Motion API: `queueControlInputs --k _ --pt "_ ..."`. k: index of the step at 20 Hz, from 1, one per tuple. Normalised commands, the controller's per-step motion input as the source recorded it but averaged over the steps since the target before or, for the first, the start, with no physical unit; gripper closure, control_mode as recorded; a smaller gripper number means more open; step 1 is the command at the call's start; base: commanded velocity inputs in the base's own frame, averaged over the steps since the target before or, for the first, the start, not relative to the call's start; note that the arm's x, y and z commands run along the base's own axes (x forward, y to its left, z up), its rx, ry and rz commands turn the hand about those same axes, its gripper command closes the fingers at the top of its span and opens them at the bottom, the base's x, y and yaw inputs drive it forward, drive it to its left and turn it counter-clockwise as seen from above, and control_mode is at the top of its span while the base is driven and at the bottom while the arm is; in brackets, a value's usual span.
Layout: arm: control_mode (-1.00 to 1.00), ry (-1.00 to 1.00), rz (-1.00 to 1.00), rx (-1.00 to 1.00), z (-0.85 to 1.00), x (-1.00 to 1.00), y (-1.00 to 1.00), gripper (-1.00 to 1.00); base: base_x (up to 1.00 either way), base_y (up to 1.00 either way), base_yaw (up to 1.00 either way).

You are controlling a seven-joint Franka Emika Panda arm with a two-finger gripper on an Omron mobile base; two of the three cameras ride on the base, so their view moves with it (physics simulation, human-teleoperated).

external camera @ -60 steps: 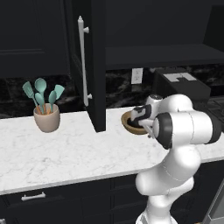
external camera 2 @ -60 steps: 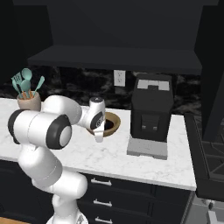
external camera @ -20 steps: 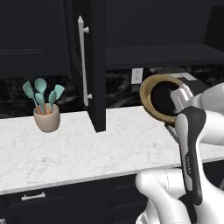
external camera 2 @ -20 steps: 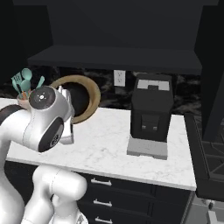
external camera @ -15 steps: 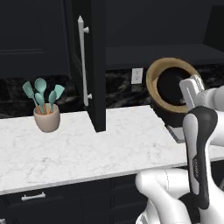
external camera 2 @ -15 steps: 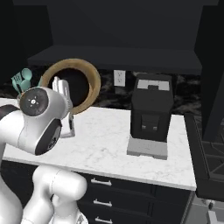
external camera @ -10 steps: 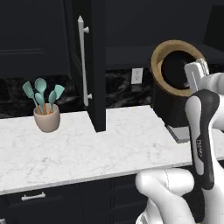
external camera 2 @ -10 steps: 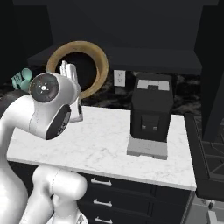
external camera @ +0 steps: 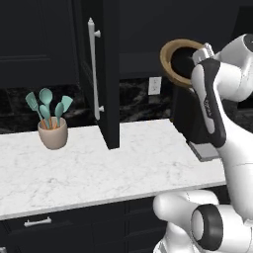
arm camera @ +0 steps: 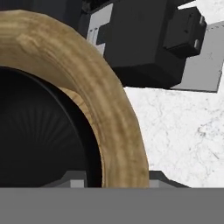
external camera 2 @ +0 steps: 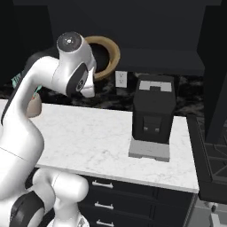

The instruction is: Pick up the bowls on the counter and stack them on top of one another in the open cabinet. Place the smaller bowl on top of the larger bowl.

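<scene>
**Wooden bowl held high beside the open cabinet**

The wide tan wooden bowl with a dark inside (external camera: pixel 179 62) is up in the air, tilted so its mouth faces sideways, carried at the end of the white arm. Its rim (arm camera: pixel 94 87) runs right across the hand view, passing between the two grey finger bases at the bottom, so the fingers (external camera: pixel 203 52) appear clenched on the bowl's wall; the tips themselves are hidden by the bowl. A glossy black round shape (arm camera: pixel 39 131) sits inside the wooden rim, but whether that is the small black bowl or just the dark interior cannot be told.

Below the fingers lies the white marble tabletop with grey veins (external camera: pixel 99 173). Under and just beside them stands a black boxy coffee machine on a grey base (external camera 2: pixel 152 116). Well off to the side, past the open black cabinet door with its long white bar handle (external camera: pixel 93 69), a beige cup with teal utensils (external camera: pixel 51 129) stands on the tabletop. The bowl hangs level with the dark cabinet shelf (external camera 2: pixel 155 60).
</scene>
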Motion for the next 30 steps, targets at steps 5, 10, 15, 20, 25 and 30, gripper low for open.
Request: queueControlInputs --k 5,10,15,20,25,30 --pt "-1.00 0.00 0.00 0.00 0.00 0.77 -0.11 1.00 0.00 0.00 0.00" --pt "-1.00 0.00 0.00 0.00 0.00 0.99 -0.09 1.00 0.00 0.00 0.00" --pt "-1.00 0.00 0.00 0.00 0.00 1.00 -0.13 1.00 0.00 0.00 0.00" --pt "-1.00 0.04 0.00 0.00 0.00 1.00 -0.07 1.00 0.00 0.00 0.00" --pt "-1.00 0.03 -0.04 -0.02 -0.09 0.38 0.00 -1.00 0.00 0.00 0.00" --pt "-1.00 -0.22 0.00 -0.04 -0.26 -0.68 0.00 -1.00 0.00 0.00 0.00"
